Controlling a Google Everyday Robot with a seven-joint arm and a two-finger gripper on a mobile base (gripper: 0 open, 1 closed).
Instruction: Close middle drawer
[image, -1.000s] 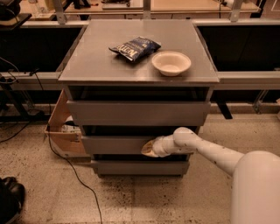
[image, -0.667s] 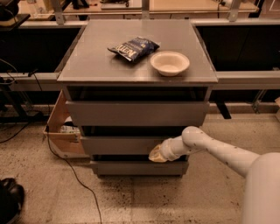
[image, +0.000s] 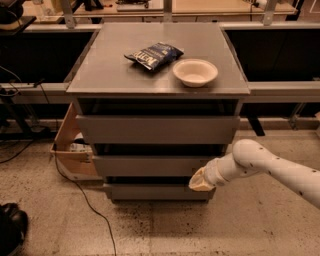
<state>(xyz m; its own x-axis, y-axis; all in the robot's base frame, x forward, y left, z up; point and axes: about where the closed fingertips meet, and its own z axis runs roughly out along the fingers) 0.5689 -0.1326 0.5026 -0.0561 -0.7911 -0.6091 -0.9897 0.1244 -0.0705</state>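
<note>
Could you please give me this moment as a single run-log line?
gripper: at lower right end of middle drawer front | contact: cannot tell | on top: chip bag, bowl

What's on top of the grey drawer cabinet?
A dark blue snack bag and a round cream bowl; anything under the bag is hidden. The gripper sits lower, at the grey middle drawer.

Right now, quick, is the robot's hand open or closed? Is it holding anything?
Gripper: open or closed cannot be told; it is at the right end of the middle drawer front.
</note>
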